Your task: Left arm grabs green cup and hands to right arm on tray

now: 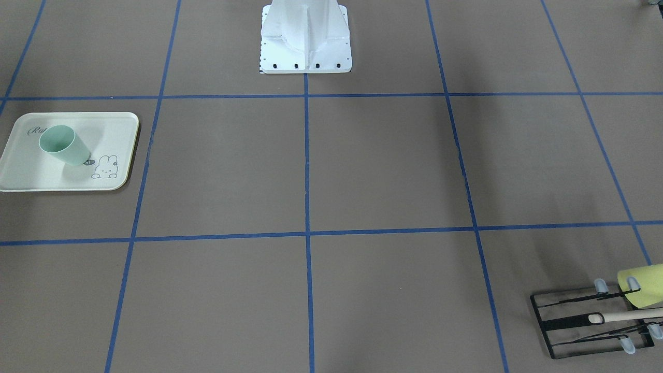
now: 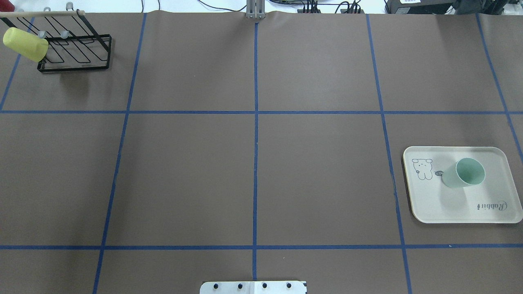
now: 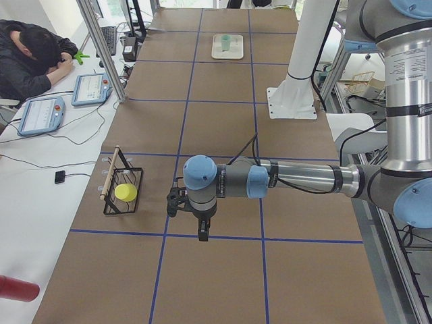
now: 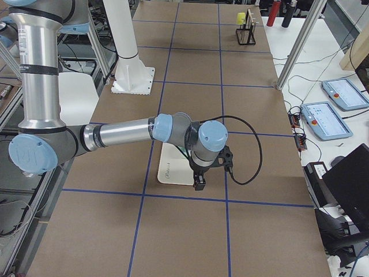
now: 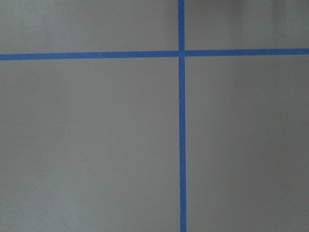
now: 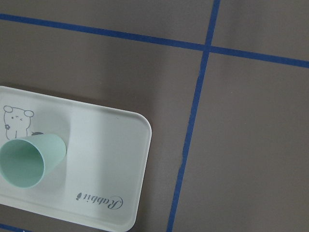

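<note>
The pale mint-green cup [image 2: 463, 173] stands upright, mouth up, on the cream tray [image 2: 449, 210] at the table's right side. It also shows in the front view [image 1: 65, 146] on the tray [image 1: 31, 178], and in the right wrist view [image 6: 29, 159]. My left gripper [image 3: 202, 233] hangs over bare table near the rack, far from the cup. My right gripper [image 4: 199, 184] hangs above the tray's [image 4: 172, 167] near edge, apart from the cup. Each gripper shows only in a side view, and it is open. Neither holds anything that I can see.
A black wire rack [image 2: 77, 53] with a wooden bar stands at the far left corner, and a brighter yellow-green cup [image 2: 25, 44] hangs on it. The white robot pedestal [image 1: 305, 41] stands at the table's near middle. Blue tape lines grid the brown table. An operator sits beside the table [image 3: 30, 57].
</note>
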`<state>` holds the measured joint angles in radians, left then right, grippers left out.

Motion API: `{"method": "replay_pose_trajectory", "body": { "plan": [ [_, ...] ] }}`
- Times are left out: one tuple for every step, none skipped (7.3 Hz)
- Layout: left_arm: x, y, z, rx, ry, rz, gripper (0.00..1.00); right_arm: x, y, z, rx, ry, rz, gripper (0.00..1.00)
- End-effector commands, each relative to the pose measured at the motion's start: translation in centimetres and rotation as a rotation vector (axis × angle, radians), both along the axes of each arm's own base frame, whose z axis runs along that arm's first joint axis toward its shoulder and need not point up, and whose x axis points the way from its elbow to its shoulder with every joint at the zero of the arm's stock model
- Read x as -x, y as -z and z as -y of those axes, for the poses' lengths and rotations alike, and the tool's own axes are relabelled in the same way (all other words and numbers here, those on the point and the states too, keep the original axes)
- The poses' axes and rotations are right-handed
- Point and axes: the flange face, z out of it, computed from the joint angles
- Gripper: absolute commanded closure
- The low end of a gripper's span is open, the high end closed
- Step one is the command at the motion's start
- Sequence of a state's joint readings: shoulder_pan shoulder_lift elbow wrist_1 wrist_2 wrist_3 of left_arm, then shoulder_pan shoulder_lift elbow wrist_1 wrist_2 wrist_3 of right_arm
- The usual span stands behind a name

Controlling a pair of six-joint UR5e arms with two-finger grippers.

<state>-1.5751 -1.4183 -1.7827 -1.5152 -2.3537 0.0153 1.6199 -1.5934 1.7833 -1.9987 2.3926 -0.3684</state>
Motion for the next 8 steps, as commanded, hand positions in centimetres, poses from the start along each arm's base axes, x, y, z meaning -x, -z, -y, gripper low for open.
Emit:
{"method": "replay_pose_trajectory", "body": {
  "plan": [
    [0.1,-0.1,-0.1,0.002,0.0,0.005,0.0,0.0,-1.4,0.0,0.025,-0.003,-0.005,0.01],
    [0.1,0.3,0.0,-0.005,0.0,0.005,0.0,-0.1,-2.2,0.1,0.017,-0.001,-0.012,0.01],
    [0.1,0.4,0.0,-0.007,0.0,0.005,0.0,-0.4,-2.6,0.4,-0.01,0.0,-0.053,0.01],
    [0.1,0.4,0.0,-0.007,0.0,0.005,0.0,-0.5,-2.2,0.8,-0.016,-0.041,-0.076,0.01],
    [0.1,0.4,0.0,-0.008,0.0,0.005,0.0,-0.5,-2.1,0.8,-0.05,-0.059,-0.078,0.01],
    [0.1,0.4,0.0,-0.008,0.0,0.007,0.0,-0.5,-1.9,1.0,-0.076,-0.06,-0.077,0.01],
    [0.1,0.4,0.0,-0.008,0.0,0.008,0.0,-0.4,-1.6,1.2,-0.083,-0.061,-0.073,0.01],
    [0.1,0.4,0.0,-0.008,0.0,0.008,0.0,-0.2,-1.4,1.3,-0.086,-0.058,-0.068,0.01]
  ]
}}
